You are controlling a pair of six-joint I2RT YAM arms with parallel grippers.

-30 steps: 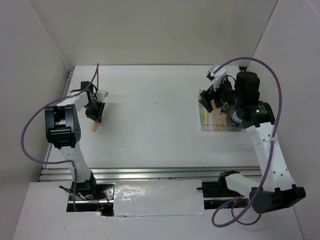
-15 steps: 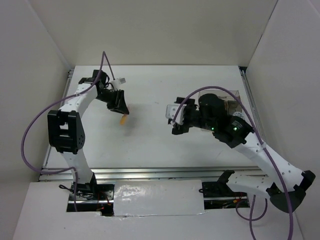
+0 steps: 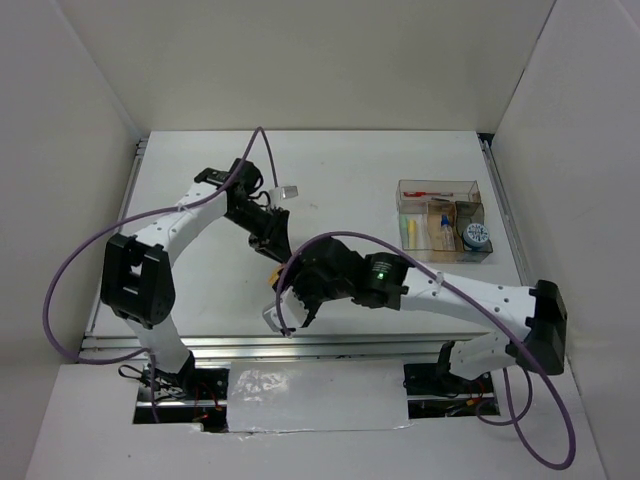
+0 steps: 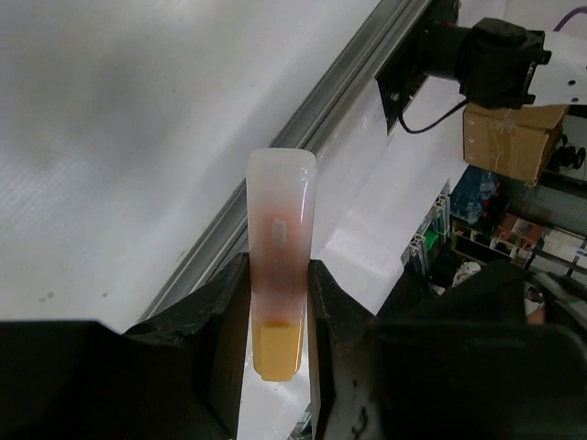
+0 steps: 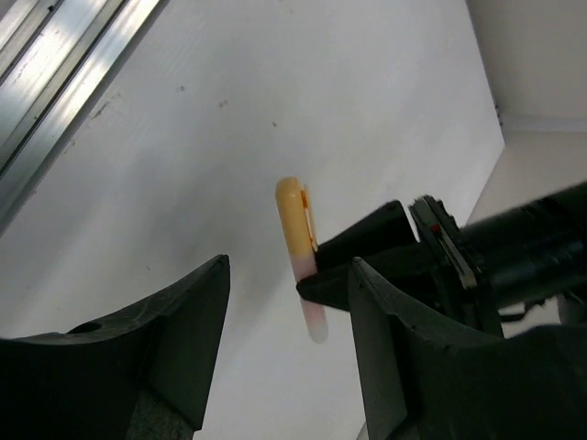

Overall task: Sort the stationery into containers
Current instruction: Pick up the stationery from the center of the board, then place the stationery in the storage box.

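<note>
An orange marker (image 4: 278, 275) with a clear pinkish body sits between the fingers of my left gripper (image 4: 278, 316), which is shut on it. From above, the left gripper (image 3: 271, 247) is near the table's middle, with the marker (image 3: 275, 272) sticking out of it toward the front edge. My right gripper (image 3: 290, 300) stands just in front of it, open. In the right wrist view the marker (image 5: 297, 225) hangs beyond the gap between my spread right gripper (image 5: 289, 266), untouched by either finger. The clear compartment box (image 3: 403, 216) sits at the far right.
The box holds a red pen (image 3: 425, 196), a yellow marker (image 3: 408, 231), a blue-tipped tube (image 3: 441, 233) and a blue-white roll (image 3: 476, 236). An aluminium rail (image 3: 330, 345) runs along the table's front edge. White walls close in the back and both sides.
My right arm swung from the box across to the table's front middle, its jaws narrowing somewhat. My left arm carried the orange marker rightward to meet it.
</note>
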